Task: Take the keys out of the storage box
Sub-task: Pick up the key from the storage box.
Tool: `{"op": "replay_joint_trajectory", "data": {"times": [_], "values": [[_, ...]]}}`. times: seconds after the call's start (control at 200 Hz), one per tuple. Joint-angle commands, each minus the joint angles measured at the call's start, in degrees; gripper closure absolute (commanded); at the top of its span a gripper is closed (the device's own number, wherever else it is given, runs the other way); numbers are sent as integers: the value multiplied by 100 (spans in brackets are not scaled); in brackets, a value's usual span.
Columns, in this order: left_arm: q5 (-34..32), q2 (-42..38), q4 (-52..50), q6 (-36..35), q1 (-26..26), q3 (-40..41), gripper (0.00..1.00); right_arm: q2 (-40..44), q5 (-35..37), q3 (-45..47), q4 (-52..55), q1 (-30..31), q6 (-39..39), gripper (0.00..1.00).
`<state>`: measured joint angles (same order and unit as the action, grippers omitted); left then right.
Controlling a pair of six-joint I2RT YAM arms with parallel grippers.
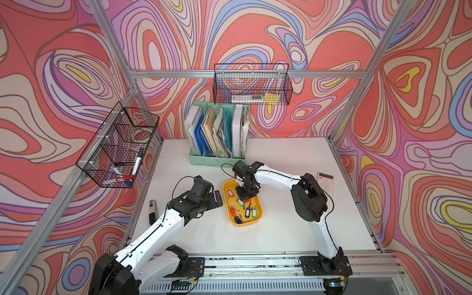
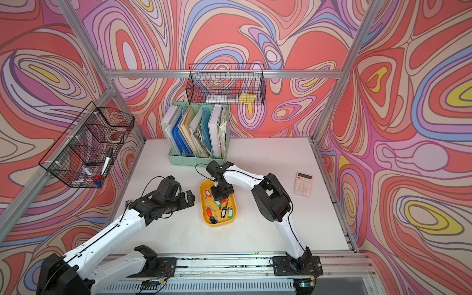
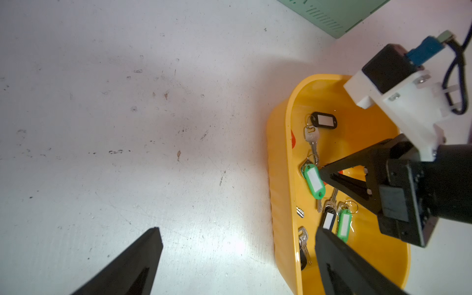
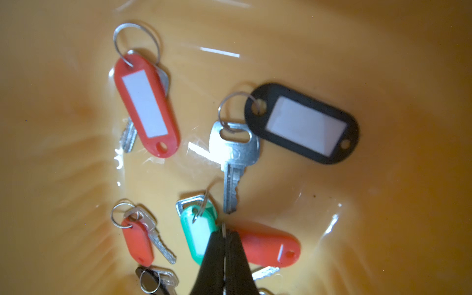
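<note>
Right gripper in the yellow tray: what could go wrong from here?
1. The right gripper is shut between the green-tagged key and a red-tagged key; it may have pinched little or nothing and lift empty.
2. Other keys lie close in the yellow tray; one could snag and tumble mid-lift.

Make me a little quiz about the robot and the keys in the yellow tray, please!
1. True or false: the left gripper is open.
2. Which gripper is down inside the storage box among the keys? A) left B) right C) both
3. Fill the gap: the pink gadget with buttons, lying away from the box, is a ____.

Key: 1 true. 2 B, the right gripper, and it is shut. 3 calculator.
</note>
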<state>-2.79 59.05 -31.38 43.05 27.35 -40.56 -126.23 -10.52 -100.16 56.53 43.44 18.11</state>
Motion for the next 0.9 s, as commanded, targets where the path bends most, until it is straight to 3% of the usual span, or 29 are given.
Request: {"op": "replay_joint_trajectory", "data": {"times": [0.0,0.676,0.896], "values": [[-3,-8,-176,-86,-29,-163,1,-111,41,-51,16,-12,-11,100],[119,-167,-72,-292,-37,-199,1,889,662,-511,423,-80,-170,100],[249,-126,-32,-502,-43,-336,1,1273,1120,-937,731,-449,-331,100]]}}
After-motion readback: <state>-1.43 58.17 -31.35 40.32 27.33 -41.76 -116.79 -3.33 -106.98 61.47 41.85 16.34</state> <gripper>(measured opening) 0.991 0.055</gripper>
